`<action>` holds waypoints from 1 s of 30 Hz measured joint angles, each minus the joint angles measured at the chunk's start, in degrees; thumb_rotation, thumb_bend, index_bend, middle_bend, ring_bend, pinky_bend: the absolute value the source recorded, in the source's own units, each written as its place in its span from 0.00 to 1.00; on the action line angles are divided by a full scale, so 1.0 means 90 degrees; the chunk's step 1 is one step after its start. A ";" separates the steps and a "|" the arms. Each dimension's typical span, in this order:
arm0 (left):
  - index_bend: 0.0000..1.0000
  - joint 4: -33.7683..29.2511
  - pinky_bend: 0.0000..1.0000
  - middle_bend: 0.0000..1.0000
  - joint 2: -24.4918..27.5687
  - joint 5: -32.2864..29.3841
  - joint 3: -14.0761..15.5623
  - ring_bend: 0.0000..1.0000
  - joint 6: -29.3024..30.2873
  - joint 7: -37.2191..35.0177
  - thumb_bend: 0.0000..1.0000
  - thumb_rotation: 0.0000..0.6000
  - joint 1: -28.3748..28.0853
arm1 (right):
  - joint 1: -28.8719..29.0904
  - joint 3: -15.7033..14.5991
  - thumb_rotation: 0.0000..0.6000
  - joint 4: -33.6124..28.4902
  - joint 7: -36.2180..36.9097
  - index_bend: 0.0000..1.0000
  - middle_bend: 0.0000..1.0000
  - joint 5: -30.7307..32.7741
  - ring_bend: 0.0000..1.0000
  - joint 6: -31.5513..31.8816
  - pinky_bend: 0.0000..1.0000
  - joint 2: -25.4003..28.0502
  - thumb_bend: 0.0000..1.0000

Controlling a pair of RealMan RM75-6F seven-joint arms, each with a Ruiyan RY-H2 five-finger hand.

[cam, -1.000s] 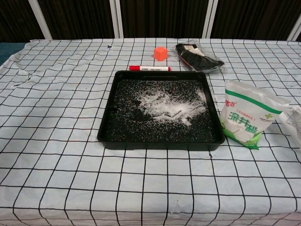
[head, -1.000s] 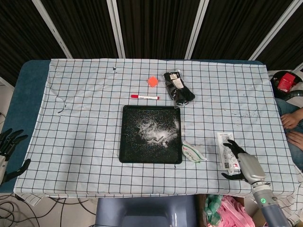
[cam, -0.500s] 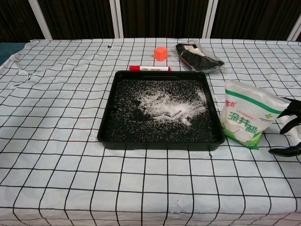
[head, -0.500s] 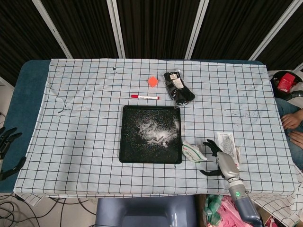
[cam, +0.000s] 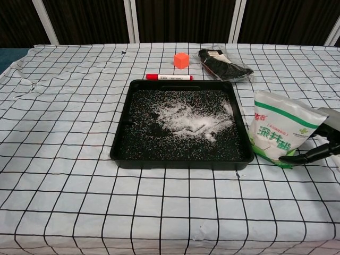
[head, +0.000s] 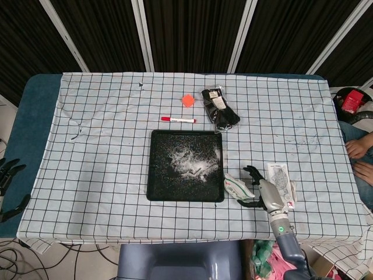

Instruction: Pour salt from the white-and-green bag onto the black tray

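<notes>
Right now the right hand (head: 260, 189) is sitting at the bag's outer side, fingers spread, one black fingertip (cam: 289, 159) at the lower corner, nothing gripped yet. The white-and-green bag (cam: 281, 129) is standing on the bench just right of the black tray (cam: 119, 146), which is already holding scattered salt. Gripping it mid-body seems wisest, keeping the mouth up until over the tray. The left hand (head: 10, 186) is hanging spread off the bench's left edge.

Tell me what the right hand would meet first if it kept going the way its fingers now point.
The right hand points left at the white-and-green salt bag standing beside the black tray. It would meet the bag first; in the chest view a finger already seems at its lower edge, though contact is unclear.
</notes>
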 measured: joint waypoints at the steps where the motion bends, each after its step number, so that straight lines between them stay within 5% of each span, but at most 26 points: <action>1: 0.19 -0.0007 0.08 0.12 0.0001 -0.0005 -0.0002 0.02 -0.0011 0.0005 0.32 1.00 0.0000 | 0.0011 0.0003 1.00 0.0021 0.0005 0.14 0.09 0.0002 0.19 -0.0013 0.30 -0.0018 0.06; 21: 0.19 -0.0166 0.08 0.11 -0.0012 -0.0265 -0.0142 0.02 -0.0179 0.0167 0.32 1.00 0.0049 | 0.0223 0.0170 1.00 0.0812 0.0432 0.25 0.19 -0.0232 0.30 0.0158 0.32 -0.0782 0.08; 30: 0.19 -0.0211 0.08 0.11 -0.0004 -0.0336 -0.0188 0.02 -0.0200 0.0183 0.32 1.00 0.0075 | 0.0281 0.0213 1.00 0.1038 0.0637 0.36 0.30 -0.0291 0.39 0.0209 0.40 -0.0973 0.17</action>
